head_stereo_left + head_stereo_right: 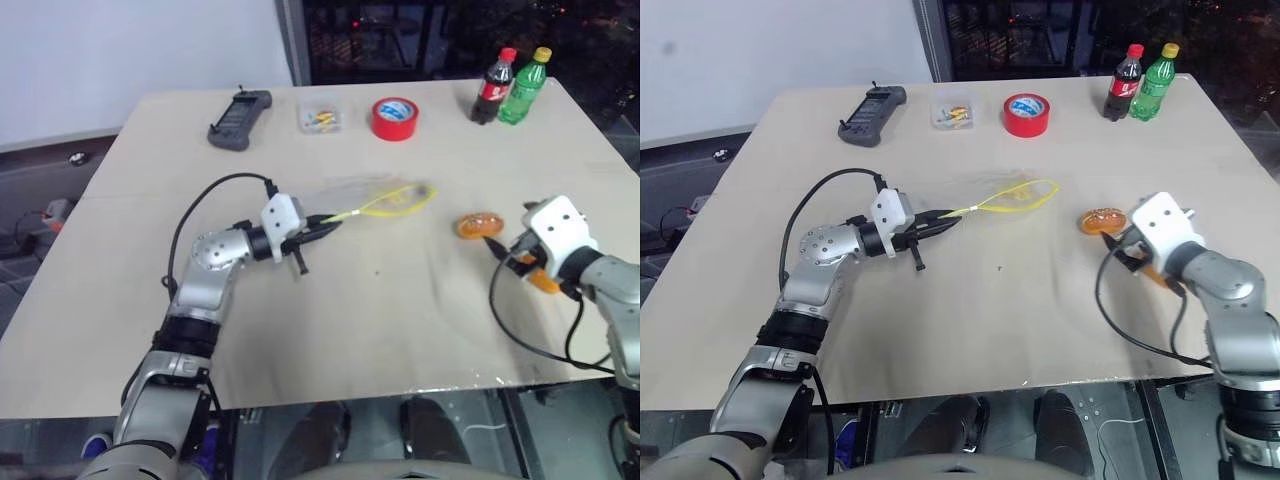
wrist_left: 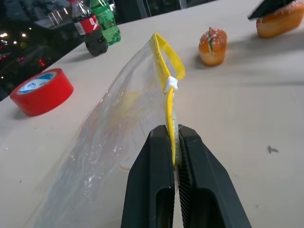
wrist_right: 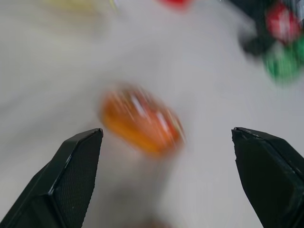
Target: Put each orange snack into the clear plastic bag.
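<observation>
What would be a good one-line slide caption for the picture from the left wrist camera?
Left gripper pinches the clear plastic bag by its yellow seal strip, two orange snacks waiting on the table beyond.

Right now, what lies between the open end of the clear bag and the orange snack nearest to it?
Only bare table: the right eye view shows nothing between the clear plastic bag and that orange snack.

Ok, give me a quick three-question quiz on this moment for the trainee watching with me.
1. True or false: the left gripper is shut on the yellow seal strip of the clear plastic bag.
2. Where are the two orange snacks? A: in the bag. B: on the table. C: one in each gripper.
3. Fill in: the right gripper has its jaws ___.
Key: 1 true; 2 B; 3 open.
</observation>
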